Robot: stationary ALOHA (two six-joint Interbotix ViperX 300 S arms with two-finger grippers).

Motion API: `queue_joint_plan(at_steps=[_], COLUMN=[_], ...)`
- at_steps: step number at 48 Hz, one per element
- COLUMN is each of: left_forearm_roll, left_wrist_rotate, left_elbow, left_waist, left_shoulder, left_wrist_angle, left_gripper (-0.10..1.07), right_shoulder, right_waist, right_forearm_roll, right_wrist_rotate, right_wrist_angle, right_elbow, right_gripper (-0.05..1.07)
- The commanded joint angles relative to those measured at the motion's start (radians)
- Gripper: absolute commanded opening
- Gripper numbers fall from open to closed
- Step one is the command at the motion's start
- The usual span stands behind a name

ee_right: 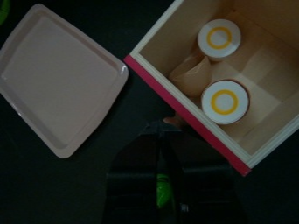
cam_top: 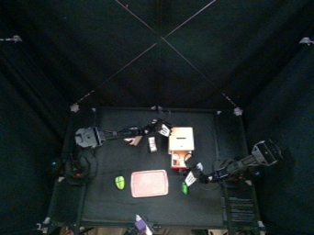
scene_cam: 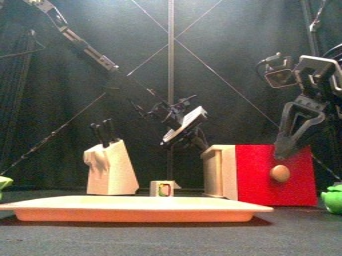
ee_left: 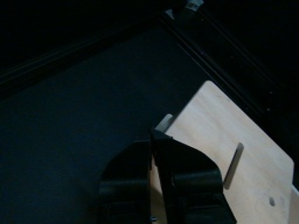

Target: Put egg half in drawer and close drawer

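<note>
— Starting with the top view: where was everything?

— The drawer (cam_top: 182, 151) sat right of the table's (cam_top: 110, 151) middle, its cream cabinet at the back and its tray pulled out toward the front. The pink board (cam_top: 150, 184) lay just in front and to the left of the tray. The left gripper (cam_top: 157, 136) hung beside the cabinet's left side, and the right gripper (cam_top: 196, 174) was at the tray's front end.

— And the front view?

— The board filled the foreground. Behind it the tray's red front (scene_cam: 274, 160) with its round knob (scene_cam: 279, 172) stood beside the cabinet's cream wall. A cream block (scene_cam: 111, 168) stood well apart to the left.

— The left wrist view?

— That gripper's jaws were drawn close together, with pale wood visible between them, above the cabinet's pale wooden top.

— The right wrist view?

— It looked down into the open tray. An egg half (ee_right: 219, 37) lay yolk-up inside, with a second egg half (ee_right: 225, 101) near it, closer to the red front. The right gripper's tip was at the knob. I could not tell whether it was open or clamped there.
</note>
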Motion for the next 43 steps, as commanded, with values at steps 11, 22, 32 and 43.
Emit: queue_joint_plan(at_steps=[11, 22, 32, 43], left_forearm_roll=[0.002, 0.005, 0.051, 0.057], left_wrist_rotate=[-0.002, 0.000, -0.002, -0.002], left_elbow=[-0.020, -0.029, -0.034, -0.034], left_waist=[0.026, 0.023, 0.023, 0.025], left_shoulder=[-0.011, 0.002, 0.005, 0.003], left_wrist_angle=[0.008, 0.092, 0.161, 0.163], left_gripper=[0.39, 0.39, 0.39, 0.39], right_shoulder=[-0.012, -0.012, -0.012, -0.011], right_waist=[-0.008, -0.025, -0.067, -0.120], right_forearm_roll=[-0.011, -0.012, -0.034, -0.060], right_wrist_rotate=[-0.002, -0.002, -0.002, -0.002], right_wrist_angle=[-0.002, 0.000, 0.000, 0.000], right_elbow=[-0.021, -0.020, -0.020, -0.017], right_gripper=[0.05, 0.05, 0.05, 0.05])
